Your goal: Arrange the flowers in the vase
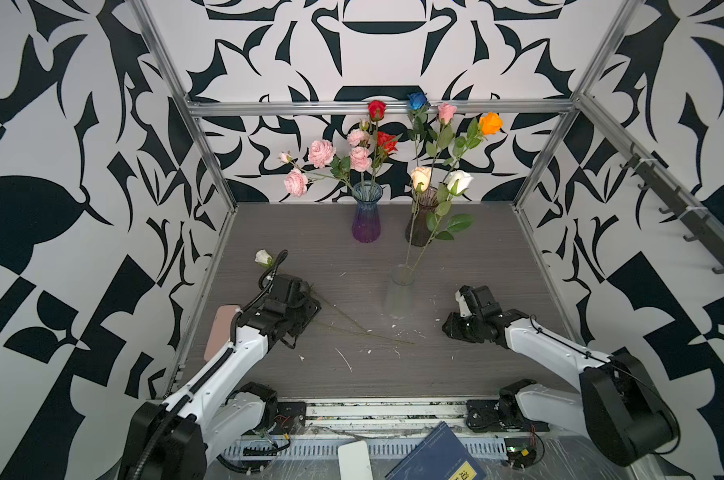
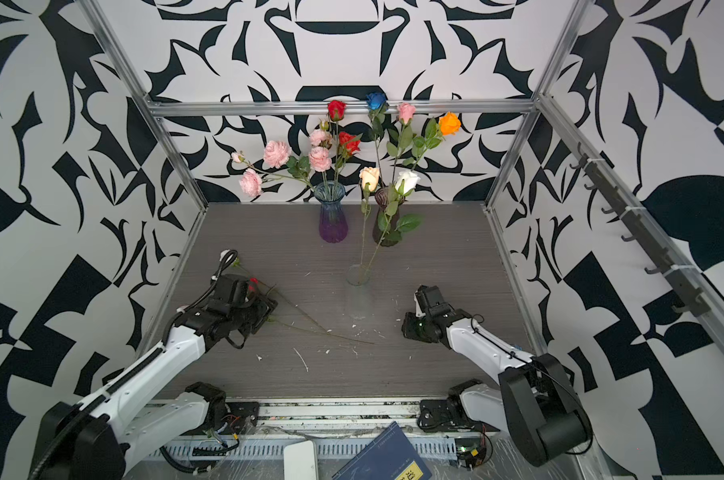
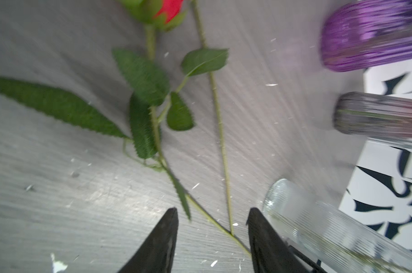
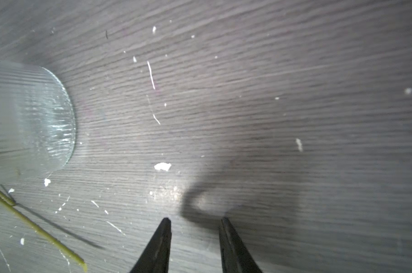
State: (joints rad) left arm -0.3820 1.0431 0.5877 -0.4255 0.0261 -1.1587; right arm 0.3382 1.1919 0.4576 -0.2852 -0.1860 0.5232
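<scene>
- Flowers [image 3: 143, 75] not yet in a vase: I see two lying at the left of the counter [image 1: 476, 249], a red rose [image 3: 169, 9] and a loose white rose [image 1: 263, 257], their thin stems crossing toward the middle.
- All other flowers stand upright in three vases. The clear vase [image 1: 399, 295], mid-counter, holds a cream rose [image 1: 421, 178] and a second white rose [image 1: 460, 181].
- At the back, the purple vase [image 1: 366, 220] holds the pink spray [image 1: 321, 153] and two tall red roses [image 1: 376, 109]. The dark vase [image 1: 420, 232] beside it holds a blue rose [image 1: 417, 99], a pink rose [image 1: 446, 112] and an orange rose [image 1: 491, 123].
- My left pincer [image 3: 212, 212] sits low over the crossed stems, jaws apart, both stems running between the tips. I cannot tell whether either tip touches them.
- My right pincer [image 4: 195, 221] is released over bare counter near the clear vase, nothing between its jaws.
</scene>
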